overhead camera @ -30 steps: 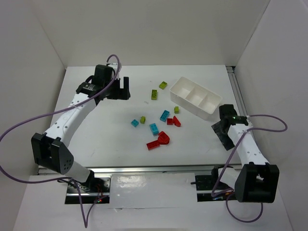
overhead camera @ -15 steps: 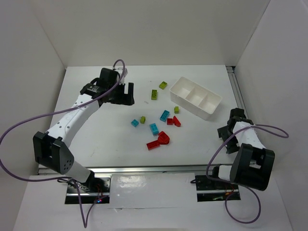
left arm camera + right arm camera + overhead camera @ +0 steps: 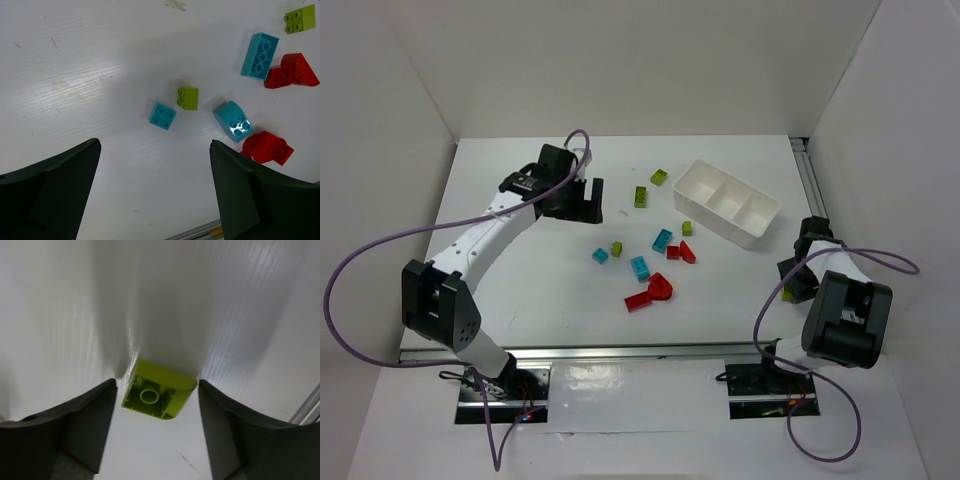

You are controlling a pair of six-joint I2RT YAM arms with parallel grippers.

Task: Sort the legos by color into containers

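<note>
- While its jaws stand wide apart, the left gripper (image 3: 154,144) hovers over the table (image 3: 520,280), nearer the bricks than a second ago.
- Right gripper (image 3: 157,385), folded back toward its base since then, flanks one green brick (image 3: 150,396); clamping cannot be confirmed.
- One tray (image 3: 720,225), three compartments.
- Loose on the table beside it: four green legos (image 3: 660,177), three cyan legos (image 3: 662,239), two red clusters (image 3: 650,292).

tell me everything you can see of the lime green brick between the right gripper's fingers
The lime green opaque plastic brick shows its hollow underside with one round tube, turned slightly askew. It sits between the black fingers of the right gripper, shadowing the white surface behind; whether they clamp it is unclear.
</note>
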